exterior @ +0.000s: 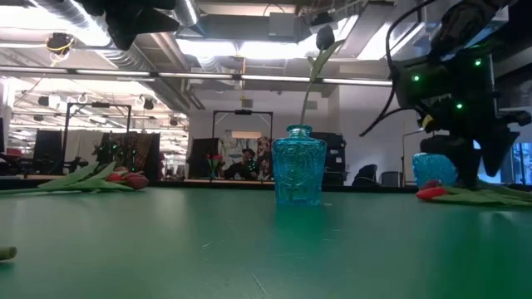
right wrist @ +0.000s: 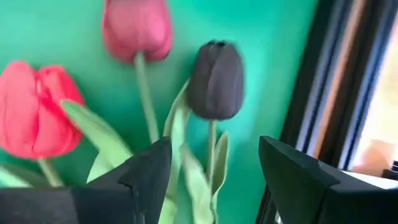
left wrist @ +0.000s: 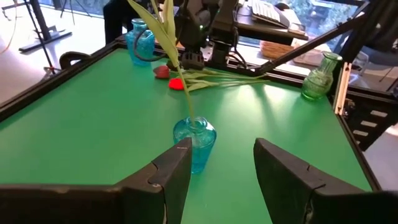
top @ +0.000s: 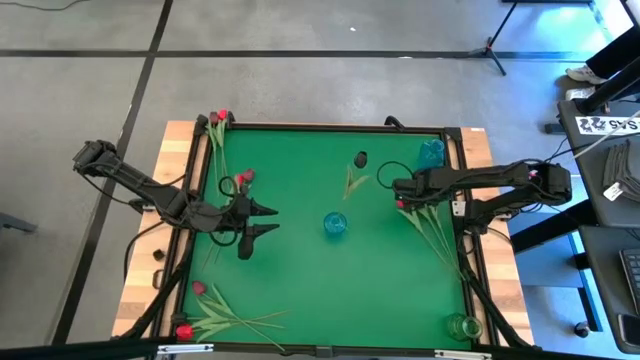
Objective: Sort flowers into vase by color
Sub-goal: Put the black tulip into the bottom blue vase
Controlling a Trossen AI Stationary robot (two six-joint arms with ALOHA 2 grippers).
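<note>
flowers (right wrist: pixel 214 81) lie just beyond the open right tool (right wrist: pixel 211 168).

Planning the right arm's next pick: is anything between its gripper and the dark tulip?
Nothing visible: the open right gripper hangs right over the dark tulip, with two red tulips lying beside it.

The high view looks straight down on the whole worktop (top: pixel 300 180), the low view level across it, both sharing the centre blue vase (top: pixel 335 224) with the left wrist view, while the right wrist view sits close over tulips (right wrist: pixel 214 78).
</note>
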